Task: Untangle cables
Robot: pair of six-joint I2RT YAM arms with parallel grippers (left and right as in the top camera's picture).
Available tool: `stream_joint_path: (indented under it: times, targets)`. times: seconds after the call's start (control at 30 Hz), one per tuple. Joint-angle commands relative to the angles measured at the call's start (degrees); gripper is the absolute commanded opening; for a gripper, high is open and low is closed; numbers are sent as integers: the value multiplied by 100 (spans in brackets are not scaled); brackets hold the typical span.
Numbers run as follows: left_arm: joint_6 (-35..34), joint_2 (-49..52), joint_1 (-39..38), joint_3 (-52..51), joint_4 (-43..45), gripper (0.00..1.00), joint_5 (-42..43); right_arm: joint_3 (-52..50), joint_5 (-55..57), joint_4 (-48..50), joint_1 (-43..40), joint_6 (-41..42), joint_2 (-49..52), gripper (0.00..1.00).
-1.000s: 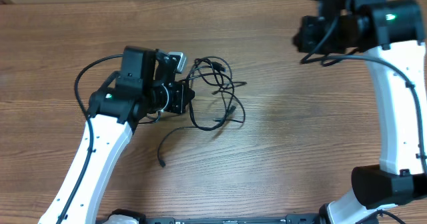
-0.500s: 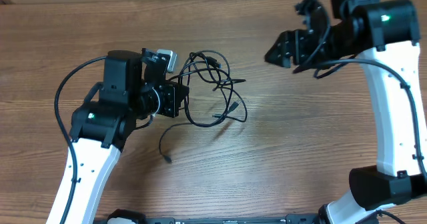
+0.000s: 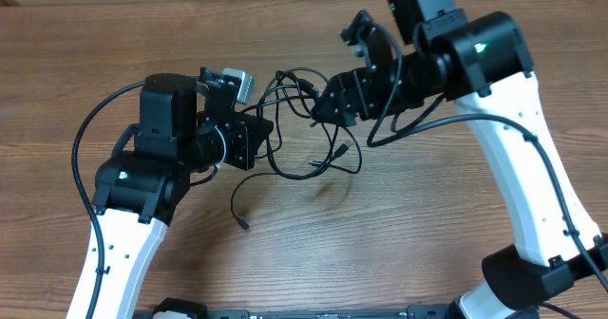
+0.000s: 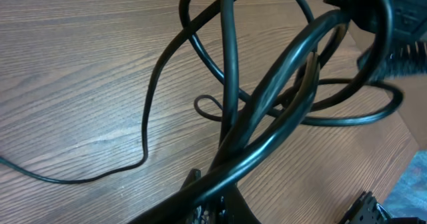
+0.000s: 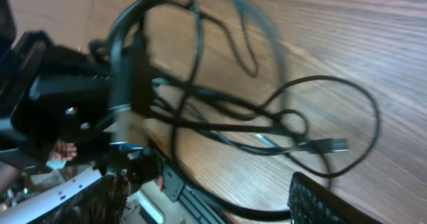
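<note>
1. The left gripper (image 3: pixel 264 131) is keeping its jaws pressed together, and the cables (image 3: pixel 296 89) are running out from between them, so it is clamping the bundle at its left edge.
2. In the left wrist view the black strands (image 4: pixel 277 84) are fanning up and away from the fingertips at the bottom edge, crossing each other in loops above the wooden table (image 4: pixel 80 71).
3. One thinner strand (image 4: pixel 148 117) is trailing down and off to the left across the wood.
4. The right gripper (image 3: pixel 325 107) is standing with its jaws apart, reaching into the upper right side of the tangle.
5. Its ribbed pads (image 5: pixel 327 199) are showing at either lower corner of the right wrist view, with the cable loops (image 5: pixel 220 127) lying in the wide gap between them; nothing is being pinched there.
6. A silvery plug tip (image 5: pixel 331 145) is pointing right, just beside the right-hand pad.
7. The tangle is sitting between the two grippers, slightly behind the middle of the table.
8. A loose cable end (image 3: pixel 242 226) is curling down toward the front edge, ending apart from the main knot.
9. Both white arms are bending in from the front corners, the left arm (image 3: pixel 114 253) and the right arm (image 3: pixel 518 167).
</note>
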Motion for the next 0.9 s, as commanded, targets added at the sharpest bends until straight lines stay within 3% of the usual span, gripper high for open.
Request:
stream_joint_path:
  times: [0.0, 0.07, 0.13, 0.17, 0.2, 0.23, 0.27, 0.3, 0.53, 0.57, 0.63, 0.73, 0.87]
  targets:
    - [66, -127, 15, 87, 66, 4, 164, 120, -70, 4, 212, 72, -39, 71]
    - [68, -127, 15, 87, 68, 4, 164, 120, -72, 11, 293, 42, 22, 56]
    - [66, -127, 15, 87, 63, 4, 164, 120, -72, 4, 345, -247, 81, 21]
    - [68, -127, 15, 87, 59, 5, 164, 118, -72, -13, 361, -402, 107, 16]
    - [66, -127, 15, 87, 52, 4, 164, 109, -72, -46, 369, -577, 122, 16]
    - [66, -127, 15, 87, 46, 5, 166, 74, -61, -79, 369, -807, 138, 30]
    - [63, -127, 15, 87, 37, 5, 173, 22, -9, -90, 369, -955, 138, 53]
    - [61, -127, 15, 87, 26, 5, 179, -44, 76, -94, 369, -1036, 138, 63]
    - [-46, -138, 15, 92, -20, 5, 179, -452, 605, -101, 358, -1508, 138, 74]
    - [-46, -138, 15, 101, -20, 5, 179, -505, 601, -96, 358, -1602, 138, 69]
    - [-46, -138, 15, 120, -20, 5, 177, -612, 601, -76, 358, -1694, 138, 38]
    - [-46, -138, 15, 175, -24, 5, 177, -745, 601, -48, 358, -1768, 138, 4]
    - [-44, -138, 17, 247, -68, 6, 170, -870, 627, 4, 334, -1742, 138, 4]
